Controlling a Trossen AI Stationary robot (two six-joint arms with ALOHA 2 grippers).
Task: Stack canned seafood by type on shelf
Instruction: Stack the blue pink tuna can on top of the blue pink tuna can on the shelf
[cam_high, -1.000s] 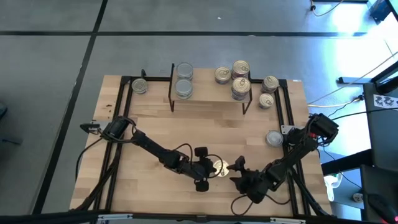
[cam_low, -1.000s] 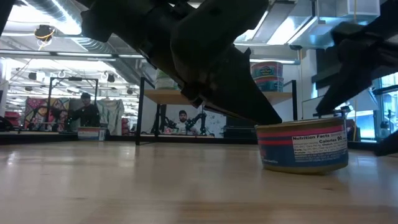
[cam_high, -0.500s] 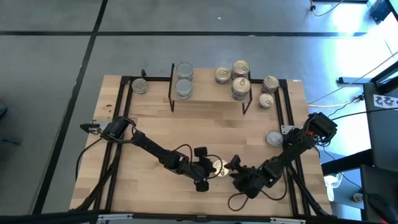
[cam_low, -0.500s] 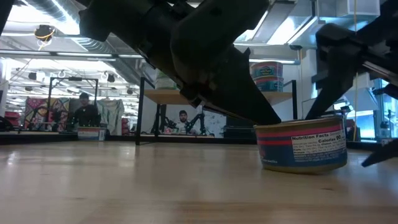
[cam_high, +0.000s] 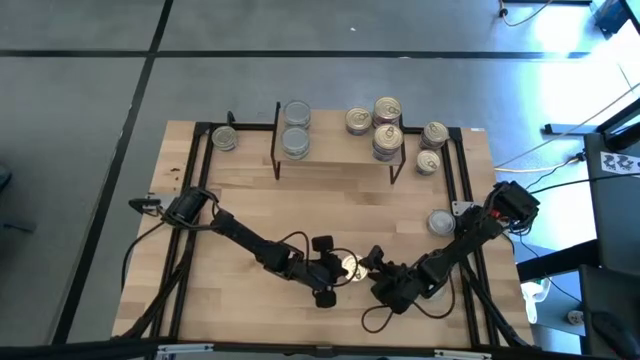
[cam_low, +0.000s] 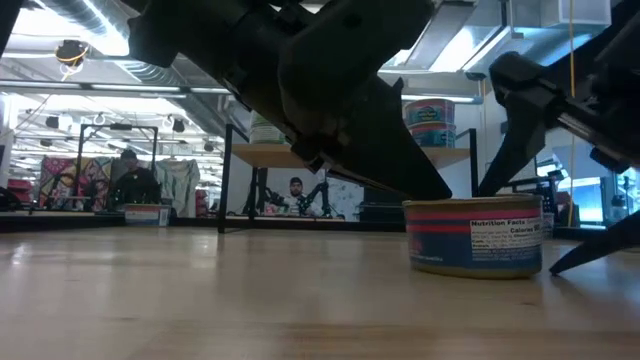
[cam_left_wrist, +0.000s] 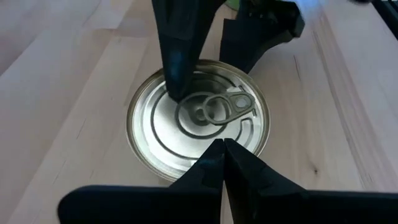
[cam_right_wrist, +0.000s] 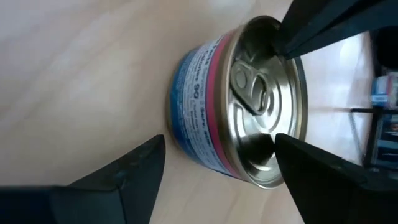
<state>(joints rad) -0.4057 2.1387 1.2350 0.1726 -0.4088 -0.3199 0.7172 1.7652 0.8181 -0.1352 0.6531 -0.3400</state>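
Note:
A short tin (cam_high: 350, 266) with a gold pull-ring lid and a blue and pink label stands upright on the tabletop near the front edge. My left gripper (cam_high: 339, 268) reaches it from the left, shut, with its tips on the lid. My right gripper (cam_high: 371, 263) comes from the right, open, with one finger on each side of the tin (cam_right_wrist: 242, 99). The shelf (cam_high: 335, 152) stands at the far edge. It bears two silver tins (cam_high: 296, 126) and three gold-lidded ones (cam_high: 380, 124). My left gripper presses its shut fingertips (cam_left_wrist: 222, 149) down on the tin's lid, just inside the rim (cam_left_wrist: 208, 138) beside the pull ring. The fingers slant down from the table's left. The tin (cam_low: 475, 235) stands level with its base on the table. My right gripper: I cannot tell whether its fingers touch the tin.
Loose tins lie on the tabletop: one left of the shelf (cam_high: 225, 138), two right of it (cam_high: 431, 147), one near the right edge (cam_high: 441, 222). Black rails run along the table's left and right sides. Beyond the table, people sit in the room (cam_low: 135, 180).
My right gripper has moved toward the table's left and closed in on the tin, rolling about its own line, so that its open fingers now stand on either side of the tin. The tin has shifted slightly toward the left and sits level.

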